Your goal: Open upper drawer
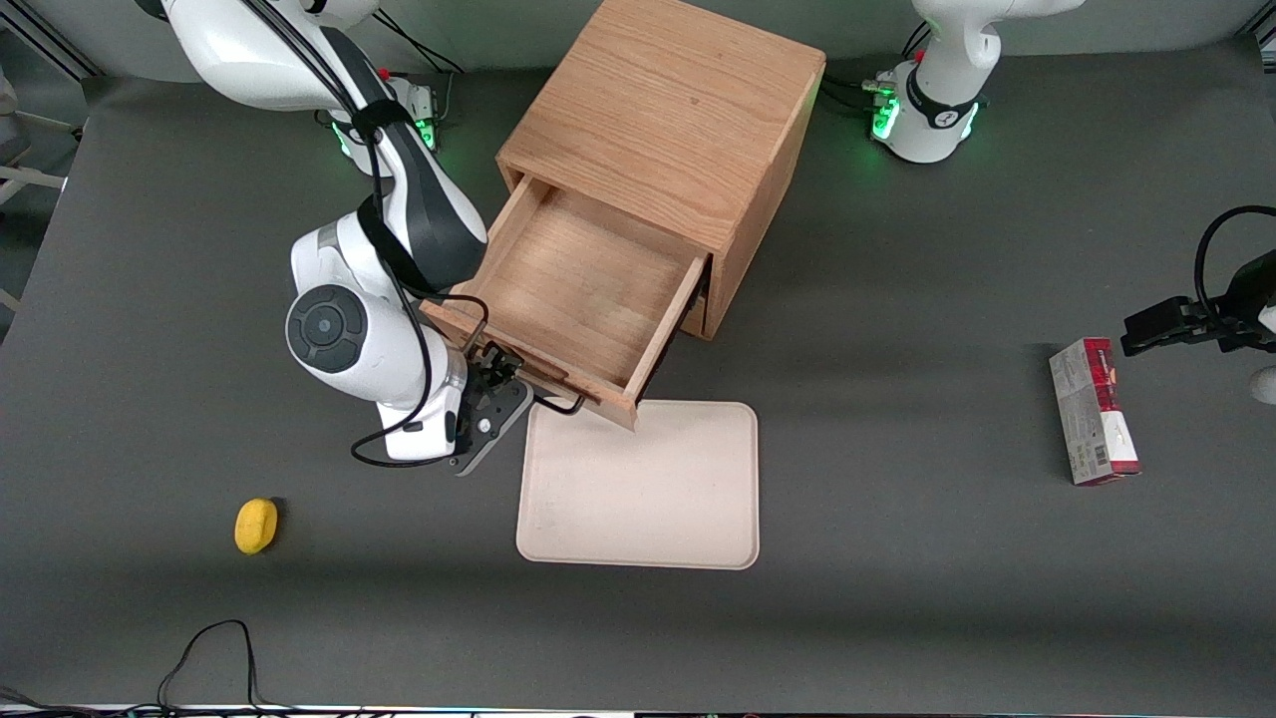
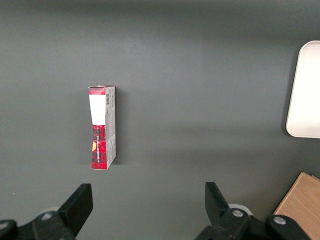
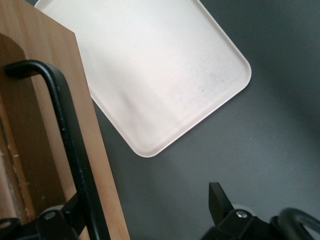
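Upper drawer [image 1: 588, 289]: light oak, plain wooden inside, nothing in it. I log it as drawn well out of the cabinet [image 1: 668, 120], which stands near the middle of the table's edge by the arm bases. The drawer's front panel reaches toward the table's middle and overhangs a corner of the tray [image 1: 648, 489]. I judge the task essentially done.

Handle [image 3: 70, 145]: thin dark metal bar on the front panel, its long axis running along the panel's width. In the front view its end shows just past the panel near the tray corner.

Gripper [image 3: 145, 215]: right arm's, at the handle's end toward the working arm's side, just nearer the front camera than the panel. In the wrist view the bar passes beside one finger [image 3: 65, 220] while the other finger [image 3: 220, 205] stands well clear, with the bar, the panel's edge and table between; I read the jaws as spread and holding nothing. Any further move, I judge, is a further pull on the drawer, one finger hooked behind the bar.

Lower drawer [image 1: 698, 309]: only a sliver shows beneath the upper one; appears shut.

Tray: cream, rounded corners, bare, at the table's middle.

Yellow object [image 1: 256, 526]: small, toward the working arm's end, near the front edge.

Red carton [image 1: 1094, 411]: lying flat toward the parked arm's end.
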Robot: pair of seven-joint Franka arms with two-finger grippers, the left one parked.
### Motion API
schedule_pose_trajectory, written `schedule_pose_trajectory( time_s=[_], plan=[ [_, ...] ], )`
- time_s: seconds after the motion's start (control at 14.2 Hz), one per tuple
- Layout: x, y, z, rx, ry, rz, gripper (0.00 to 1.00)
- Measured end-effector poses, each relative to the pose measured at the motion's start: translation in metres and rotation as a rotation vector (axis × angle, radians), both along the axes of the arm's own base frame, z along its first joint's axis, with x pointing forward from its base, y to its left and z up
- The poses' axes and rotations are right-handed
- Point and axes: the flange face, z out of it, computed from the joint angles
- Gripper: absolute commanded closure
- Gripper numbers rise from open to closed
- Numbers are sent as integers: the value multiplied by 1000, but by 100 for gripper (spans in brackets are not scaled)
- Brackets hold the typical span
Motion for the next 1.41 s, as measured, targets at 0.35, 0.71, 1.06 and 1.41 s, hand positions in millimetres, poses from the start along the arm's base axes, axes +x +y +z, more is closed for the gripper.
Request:
schedule_pose_trajectory(
  time_s=[0.35, 0.71, 1.06, 1.41],
  plan=[
    [10, 0, 0, -8, -2, 3, 0],
    [26, -11, 0, -8, -10, -1, 0],
    [28, -6, 39, 1, -19, 12, 0],
    [26, -28, 120, 9, -66, -7, 0]
  ],
)
